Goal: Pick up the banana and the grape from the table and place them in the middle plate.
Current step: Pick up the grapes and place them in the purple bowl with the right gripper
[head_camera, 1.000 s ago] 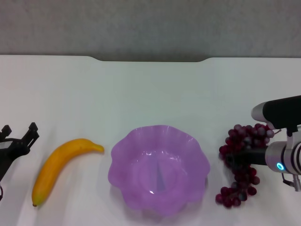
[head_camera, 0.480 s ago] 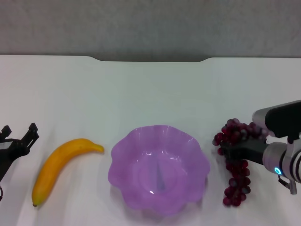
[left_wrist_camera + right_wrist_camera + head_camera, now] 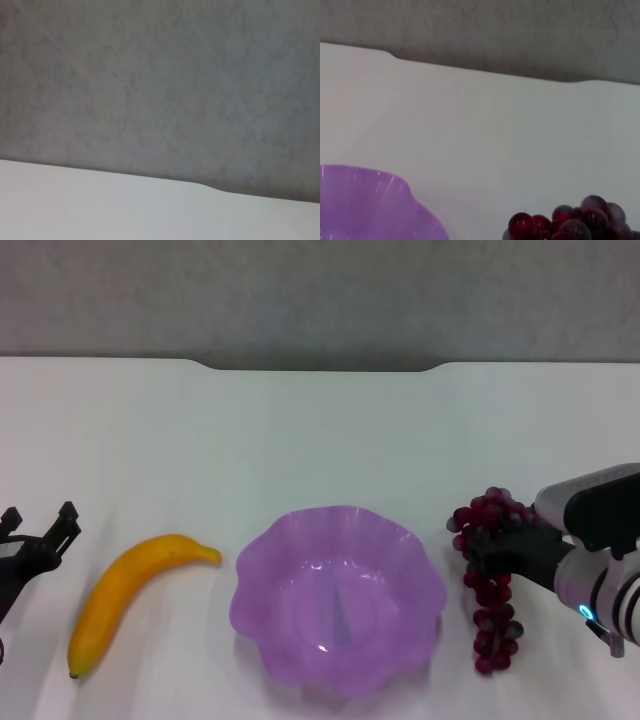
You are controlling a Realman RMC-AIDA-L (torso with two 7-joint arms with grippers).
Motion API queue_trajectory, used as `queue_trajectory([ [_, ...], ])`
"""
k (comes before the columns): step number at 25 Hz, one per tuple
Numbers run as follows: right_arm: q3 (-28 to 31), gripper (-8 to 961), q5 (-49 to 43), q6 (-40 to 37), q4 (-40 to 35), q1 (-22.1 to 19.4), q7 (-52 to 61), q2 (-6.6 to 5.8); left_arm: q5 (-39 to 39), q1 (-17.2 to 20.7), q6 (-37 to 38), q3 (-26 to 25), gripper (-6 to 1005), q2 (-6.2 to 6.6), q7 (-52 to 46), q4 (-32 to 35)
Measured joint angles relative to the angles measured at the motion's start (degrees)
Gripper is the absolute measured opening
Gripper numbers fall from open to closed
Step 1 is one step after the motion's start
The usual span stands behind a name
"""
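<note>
The banana (image 3: 128, 595) lies on the white table (image 3: 320, 430), left of the purple middle plate (image 3: 338, 600). My right gripper (image 3: 492, 558) is shut on the grape bunch (image 3: 492, 615) and holds it just right of the plate's rim; the lower part of the cluster hangs down. The right wrist view shows the top of the grape bunch (image 3: 570, 222) and part of the plate (image 3: 365, 200). My left gripper (image 3: 40, 528) is open and empty at the left edge of the head view, left of the banana.
The table's far edge has a notch (image 3: 320, 368), with a grey wall behind it. The left wrist view shows only the table (image 3: 100, 210) and the wall.
My right gripper has raised the grape bunch off the table and carried it left toward the plate; the cluster now hangs lengthwise. The left arm and the banana have not moved.
</note>
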Motion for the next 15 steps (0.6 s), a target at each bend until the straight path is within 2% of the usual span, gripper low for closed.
queue_trajectory([
  [15,-0.2,374,0.0,-0.4,-0.1,0.0,0.0,-0.02,0.0,0.0,0.0,0.1,801,0.0,0.0,0.0],
])
